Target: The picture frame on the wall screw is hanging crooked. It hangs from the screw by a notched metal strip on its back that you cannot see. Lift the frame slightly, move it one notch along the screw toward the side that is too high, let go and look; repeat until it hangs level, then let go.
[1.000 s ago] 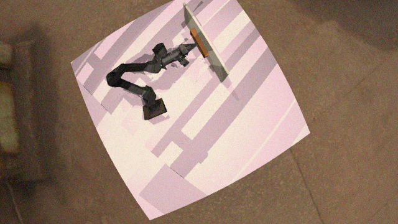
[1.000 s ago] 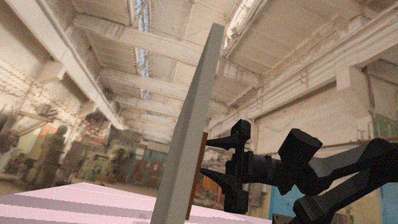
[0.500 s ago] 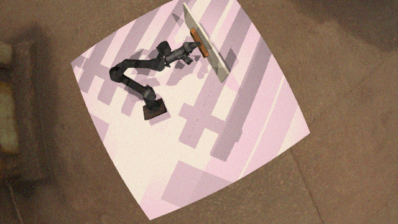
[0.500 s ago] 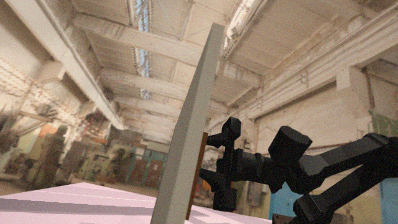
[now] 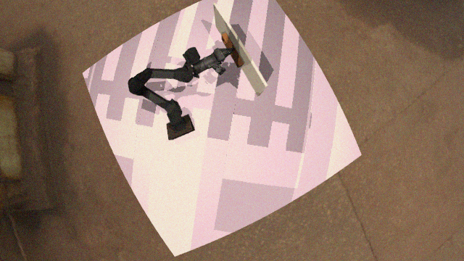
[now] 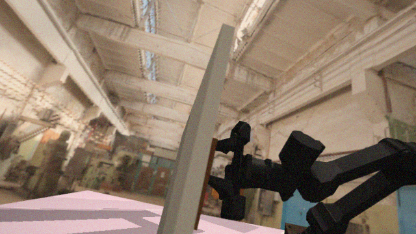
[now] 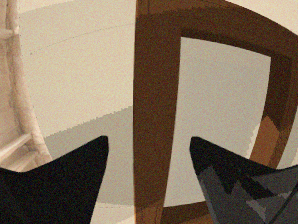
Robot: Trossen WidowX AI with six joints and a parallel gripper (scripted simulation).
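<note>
The brown picture frame (image 5: 238, 61) (image 6: 203, 192) (image 7: 156, 75) hangs against the front of the pale upright panel (image 5: 257, 81) (image 6: 190, 166) (image 7: 75, 60). In the wrist view its left bar stands nearly upright and its top bar slopes down to the right, though that view is curved. The screw and the notched strip are hidden. My gripper (image 5: 233, 50) (image 6: 214, 162) (image 7: 149, 143) is open. Its fingers are on either side of the left bar, with a gap on both sides. The right fingertip is over the frame's opening, the left one outside it.
The arm (image 5: 164, 74) (image 6: 354, 162) reaches to the panel from its base (image 5: 180, 127). The panel stands on a pink and cream striped surface (image 5: 174, 174) (image 6: 88, 199) with shadows across it. Brown floor (image 5: 406, 163) surrounds that surface.
</note>
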